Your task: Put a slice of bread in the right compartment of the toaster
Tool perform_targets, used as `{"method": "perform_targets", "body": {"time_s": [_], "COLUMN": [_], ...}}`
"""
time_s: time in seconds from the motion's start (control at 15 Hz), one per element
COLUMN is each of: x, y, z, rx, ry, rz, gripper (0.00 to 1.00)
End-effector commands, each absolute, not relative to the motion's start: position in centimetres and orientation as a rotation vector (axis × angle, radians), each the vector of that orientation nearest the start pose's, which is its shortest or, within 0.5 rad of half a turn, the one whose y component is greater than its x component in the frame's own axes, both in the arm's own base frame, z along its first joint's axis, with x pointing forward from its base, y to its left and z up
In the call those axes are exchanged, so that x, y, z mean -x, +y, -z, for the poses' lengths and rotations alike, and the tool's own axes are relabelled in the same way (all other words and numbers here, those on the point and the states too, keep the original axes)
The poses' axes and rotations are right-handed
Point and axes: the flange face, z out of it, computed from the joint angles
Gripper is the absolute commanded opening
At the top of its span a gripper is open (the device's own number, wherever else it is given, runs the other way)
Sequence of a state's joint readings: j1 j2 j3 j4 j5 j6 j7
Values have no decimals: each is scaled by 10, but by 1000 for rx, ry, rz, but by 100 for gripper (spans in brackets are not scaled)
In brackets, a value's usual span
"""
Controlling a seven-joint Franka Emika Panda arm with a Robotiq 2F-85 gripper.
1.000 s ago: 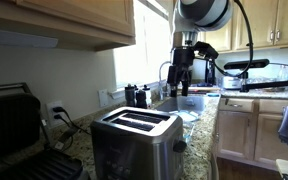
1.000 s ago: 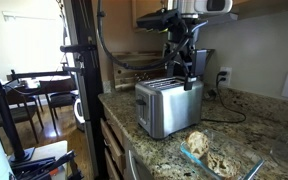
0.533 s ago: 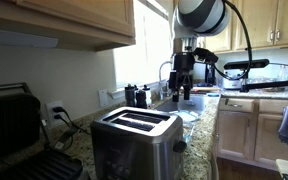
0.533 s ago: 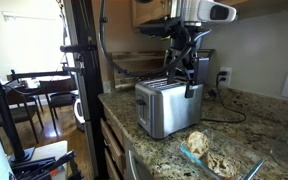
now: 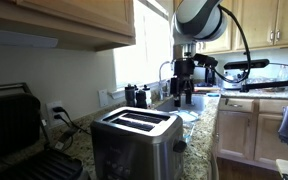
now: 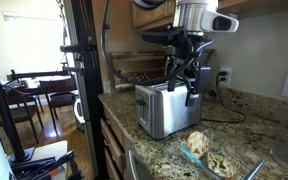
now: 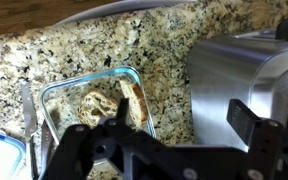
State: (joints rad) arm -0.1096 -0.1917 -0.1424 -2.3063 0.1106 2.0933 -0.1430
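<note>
The toaster (image 5: 134,140) is brushed steel with two dark slots, and stands on the granite counter; it also shows in an exterior view (image 6: 162,108) and at the right of the wrist view (image 7: 246,75). Golden-brown slices of bread (image 7: 109,103) lie in a clear glass dish (image 7: 59,90), which sits beside the toaster near the counter's front (image 6: 210,156). My gripper (image 7: 184,115) is open and empty. It hangs in the air over the counter between toaster and dish, as both exterior views show (image 5: 182,92) (image 6: 189,85).
A large black contact grill (image 5: 19,135) stands beside the toaster, against the wall (image 6: 134,66). Small dark bottles (image 5: 135,96) stand by the window. Upper cabinets (image 5: 74,20) hang overhead. A wall outlet with a cord (image 6: 224,76) is behind the toaster.
My gripper has moved down and away from above the toaster, toward the glass dish side. It stays open and empty. The toaster and the bread have not moved.
</note>
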Motion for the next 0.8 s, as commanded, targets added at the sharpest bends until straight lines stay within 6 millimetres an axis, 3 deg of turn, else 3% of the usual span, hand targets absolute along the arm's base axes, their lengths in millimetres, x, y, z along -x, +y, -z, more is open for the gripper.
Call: {"method": "perform_targets", "body": {"time_s": [0.0,0.73], "x": [-464,-469], "y": [-122,-131], "z": [-416,-395], "rx": [3026,3023], "ry": [244,204], "rz": [-19,-70], "gripper": [100,100]}}
